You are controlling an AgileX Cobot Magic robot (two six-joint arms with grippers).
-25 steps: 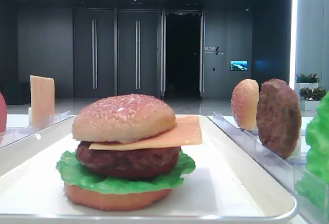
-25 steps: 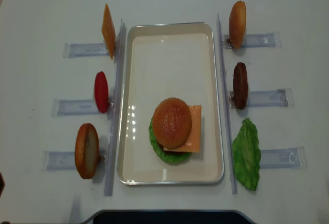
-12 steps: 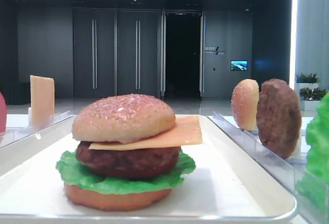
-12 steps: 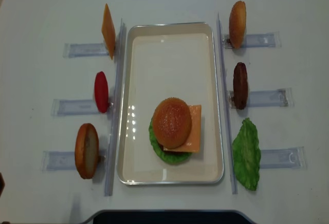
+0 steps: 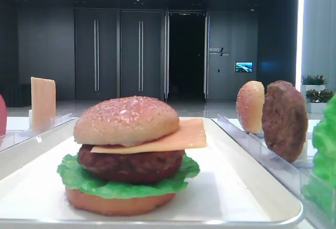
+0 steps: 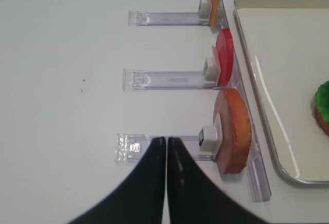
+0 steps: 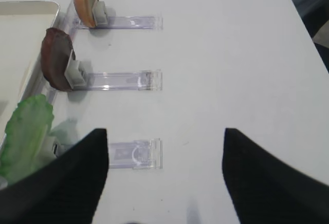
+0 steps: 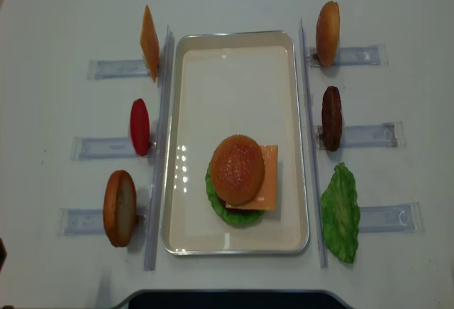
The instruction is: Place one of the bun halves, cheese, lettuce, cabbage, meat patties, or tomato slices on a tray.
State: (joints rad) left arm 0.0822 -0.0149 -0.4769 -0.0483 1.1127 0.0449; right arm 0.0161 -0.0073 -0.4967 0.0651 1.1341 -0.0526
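Observation:
On the white tray (image 8: 234, 82) stands a stacked burger: speckled bun half (image 8: 237, 169) on top, cheese (image 8: 269, 181) sticking out right, meat patty (image 5: 131, 165), lettuce (image 5: 126, 186) and a flat bottom bun (image 5: 118, 201). Upright in racks right of the tray are another bun half (image 8: 327, 32), a patty (image 8: 331, 118) and a lettuce leaf (image 8: 340, 212). On the left stand a cheese slice (image 8: 149, 42), a tomato slice (image 8: 140, 126) and a smooth bun disc (image 8: 119, 208). My left gripper (image 6: 166, 141) is shut and empty beside that disc (image 6: 234, 131). My right gripper (image 7: 164, 130) is open over bare table.
Clear plastic racks (image 8: 369, 135) run out from both long sides of the tray. An empty rack end (image 7: 134, 154) lies between my right fingers. The table's near edge shows a dark base (image 8: 234, 300). The tray's far half holds nothing.

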